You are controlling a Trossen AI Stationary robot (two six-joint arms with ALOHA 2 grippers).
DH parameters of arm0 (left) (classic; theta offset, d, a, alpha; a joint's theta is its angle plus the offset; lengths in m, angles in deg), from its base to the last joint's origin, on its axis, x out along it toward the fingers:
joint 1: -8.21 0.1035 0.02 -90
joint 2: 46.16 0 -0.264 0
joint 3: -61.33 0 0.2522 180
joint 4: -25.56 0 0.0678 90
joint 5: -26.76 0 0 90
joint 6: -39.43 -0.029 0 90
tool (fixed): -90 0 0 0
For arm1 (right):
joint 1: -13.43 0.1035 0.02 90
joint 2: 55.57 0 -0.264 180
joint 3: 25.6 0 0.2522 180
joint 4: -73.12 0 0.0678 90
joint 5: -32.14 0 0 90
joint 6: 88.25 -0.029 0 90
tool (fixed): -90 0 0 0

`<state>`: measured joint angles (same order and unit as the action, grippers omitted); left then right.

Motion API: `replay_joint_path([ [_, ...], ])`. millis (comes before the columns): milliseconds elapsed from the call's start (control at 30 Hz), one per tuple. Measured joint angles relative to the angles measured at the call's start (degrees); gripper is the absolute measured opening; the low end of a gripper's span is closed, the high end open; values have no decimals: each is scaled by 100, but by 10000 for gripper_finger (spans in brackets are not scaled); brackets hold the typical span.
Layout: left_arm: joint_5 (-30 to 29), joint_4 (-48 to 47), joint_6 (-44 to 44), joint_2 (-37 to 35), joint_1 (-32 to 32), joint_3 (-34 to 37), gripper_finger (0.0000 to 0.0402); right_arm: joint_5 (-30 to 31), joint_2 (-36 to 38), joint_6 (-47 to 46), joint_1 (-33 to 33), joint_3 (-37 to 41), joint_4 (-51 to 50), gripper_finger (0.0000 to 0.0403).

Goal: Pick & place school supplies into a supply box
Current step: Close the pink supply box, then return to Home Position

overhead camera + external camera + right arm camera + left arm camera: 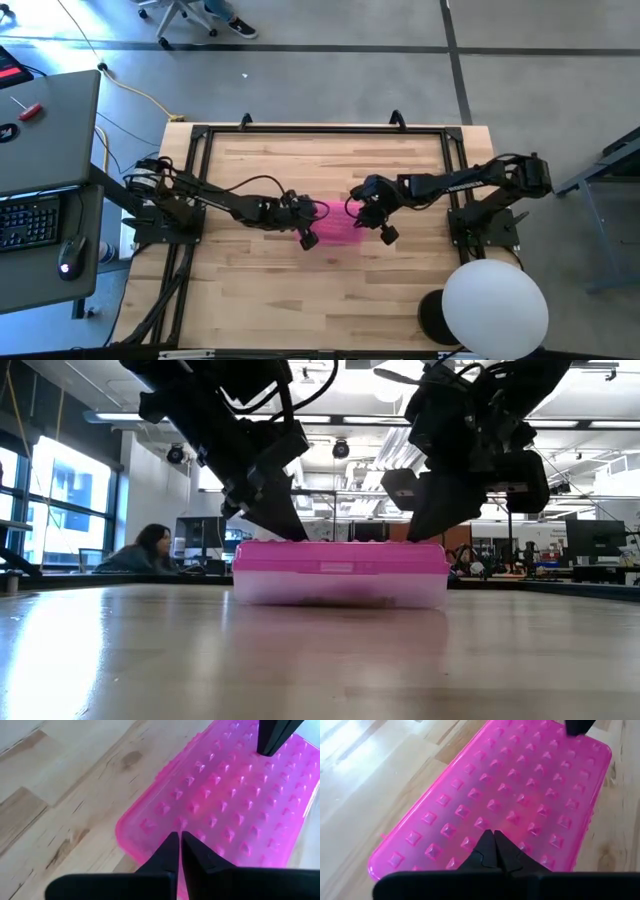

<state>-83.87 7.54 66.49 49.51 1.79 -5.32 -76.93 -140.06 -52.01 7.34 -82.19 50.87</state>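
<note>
supply box point(335, 226) sits near the middle of the wooden table point(400, 290) in the high view, its pink lid point(340, 230) down and shut. the left gripper point(306, 236) is over its left end and the right gripper point(382, 231) over its right end. no pens, pencils or scissors lie loose anywhere on the table in this view.

low view: the box rests flat on the table, the lid level on the clear base point(340, 590). dark shapes show dimly through the base, likely the supplies, though i cannot tell which ones. both grippers come down from above with their tips right at the lid, one near each end.

left wrist view: the left gripper's fingers are pinched together, holding nothing, their tips at or just above the studded lid near one short end. the other arm's fingertip point(577, 726) shows at the far end of the lid.

right wrist view: the right gripper point(179, 840) is likewise clenched on nothing, its tips by the lid's edge at its own end, with the left arm's fingertip point(275, 737) on the far side.

judging from all this, the filling looks finished and the box is closed. what seems left is at most pressing the lid fully home and lifting both arms clear.
</note>
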Motion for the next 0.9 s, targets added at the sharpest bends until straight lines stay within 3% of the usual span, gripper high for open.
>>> replay_joint_path([
  [167,-308,-34,-562,-822,-165,-90,9,13,785,6,49,-11,-277,0],
  [300,-1038,-967,-903,-1860,-314,-387,10,326,1873,-148,107,-13,-717,0],
  [467,-2348,-2731,-1035,-3354,-667,-596,32,678,3397,-1026,92,136,-1130,0],
  [567,-1917,-3864,-1230,-4199,-887,-505,32,416,4312,-1080,100,526,-974,0],
  [667,-1608,-4037,-1046,-5053,-1096,-56,19,488,5203,-1354,96,1058,-640,0],
  [900,-1146,-2207,-1595,-6842,-1347,1920,25,236,6803,-1595,36,2580,769,0],
])
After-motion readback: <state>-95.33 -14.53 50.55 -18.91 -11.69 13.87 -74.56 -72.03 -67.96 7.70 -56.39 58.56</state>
